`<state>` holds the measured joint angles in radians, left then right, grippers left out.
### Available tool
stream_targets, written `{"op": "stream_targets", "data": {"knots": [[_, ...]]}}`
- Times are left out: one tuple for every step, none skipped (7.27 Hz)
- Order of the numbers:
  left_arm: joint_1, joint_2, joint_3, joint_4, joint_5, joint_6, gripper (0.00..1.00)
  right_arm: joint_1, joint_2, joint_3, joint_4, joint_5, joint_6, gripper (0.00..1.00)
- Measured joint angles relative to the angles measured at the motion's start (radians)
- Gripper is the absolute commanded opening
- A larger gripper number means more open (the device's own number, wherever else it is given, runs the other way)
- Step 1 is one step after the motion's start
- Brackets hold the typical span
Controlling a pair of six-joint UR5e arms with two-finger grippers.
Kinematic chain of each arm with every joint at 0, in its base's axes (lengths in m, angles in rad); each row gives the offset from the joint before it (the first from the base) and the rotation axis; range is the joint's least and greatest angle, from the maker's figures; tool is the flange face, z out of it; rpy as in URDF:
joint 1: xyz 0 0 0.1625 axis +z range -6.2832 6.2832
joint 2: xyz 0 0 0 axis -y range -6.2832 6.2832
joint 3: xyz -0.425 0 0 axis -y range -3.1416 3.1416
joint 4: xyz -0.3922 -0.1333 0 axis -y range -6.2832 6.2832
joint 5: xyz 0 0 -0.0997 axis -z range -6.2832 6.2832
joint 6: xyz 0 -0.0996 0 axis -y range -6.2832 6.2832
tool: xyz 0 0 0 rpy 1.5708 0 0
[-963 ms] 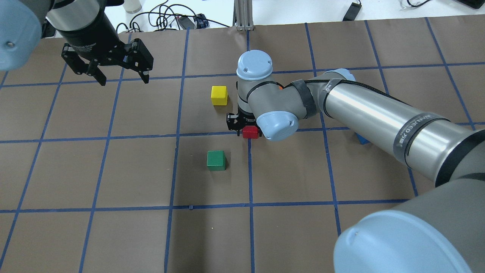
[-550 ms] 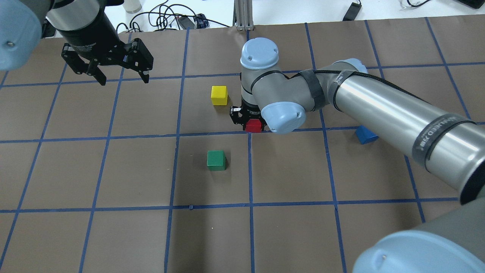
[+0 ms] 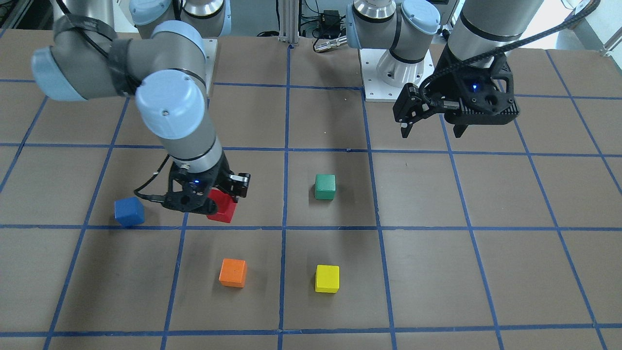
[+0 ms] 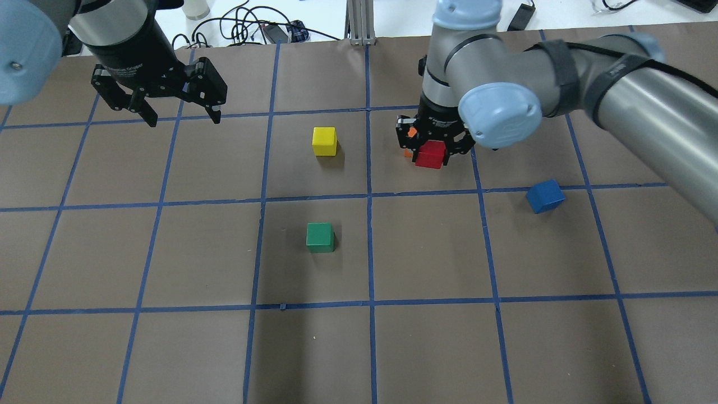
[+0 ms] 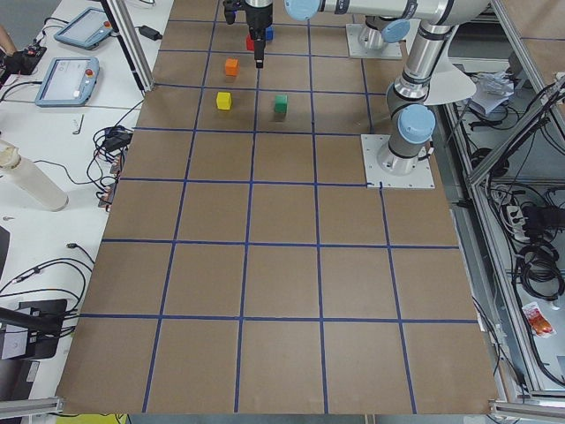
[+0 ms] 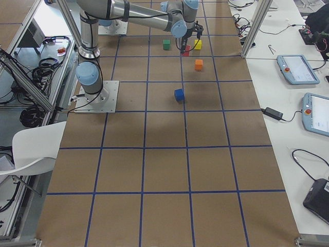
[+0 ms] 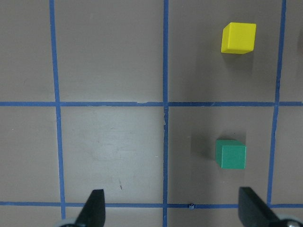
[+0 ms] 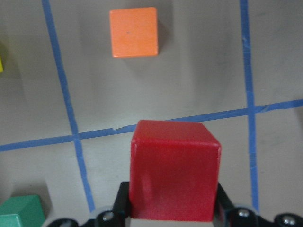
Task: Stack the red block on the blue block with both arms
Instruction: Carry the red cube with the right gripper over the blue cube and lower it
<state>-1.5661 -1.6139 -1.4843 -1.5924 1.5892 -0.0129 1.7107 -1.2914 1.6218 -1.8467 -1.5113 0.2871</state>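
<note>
the small matte red cube [image 3: 224,211] is clamped level between the jaws of the right arm's black gripper [image 4: 431,154], off the brown tabletop [image 4: 140,252]. the small matte blue cube [image 4: 545,196] rests on the tabletop nearby, askew to the grid lines. the left arm's black gripper [image 4: 184,120] hangs well apart, jaws spread.

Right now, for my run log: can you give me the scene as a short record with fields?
red block: gripped in the right claw, apparently lifted off the table
blue block: on the table, nothing on it, apart from the red block
right claw: shut on the red block
left claw: open, empty, above bare table, away from every block
others: green block, yellow block, orange block, each standing apart
stack: not yet made
</note>
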Motion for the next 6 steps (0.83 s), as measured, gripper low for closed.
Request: {"op": "stream_targets", "data": {"knots": [[0.0, 0.0, 0.0, 0.0, 0.0, 0.0, 1.0, -0.066, -0.034, 0.007, 0.06, -0.002, -0.083, 0.0], [0.0, -0.001, 0.001, 0.0, 0.0, 0.0, 1.0, -0.131, -0.061, 0.027, 0.1, -0.011, -0.173, 0.0], [0.0, -0.001, 0.001, 0.0, 0.0, 0.0, 1.0, -0.187, -0.083, 0.06, 0.111, -0.038, -0.269, 0.0], [0.0, -0.001, 0.001, 0.0, -0.001, 0.0, 1.0, -0.242, -0.099, 0.099, 0.104, -0.067, -0.371, 0.0], [0.0, -0.002, 0.001, 0.0, -0.001, 0.0, 1.0, -0.295, -0.107, 0.132, 0.082, -0.08, -0.463, 0.0], [0.0, -0.002, 0.001, 0.0, -0.001, -0.001, 1.0, -0.334, -0.11, 0.161, 0.056, -0.083, -0.54, 0.0]]}}
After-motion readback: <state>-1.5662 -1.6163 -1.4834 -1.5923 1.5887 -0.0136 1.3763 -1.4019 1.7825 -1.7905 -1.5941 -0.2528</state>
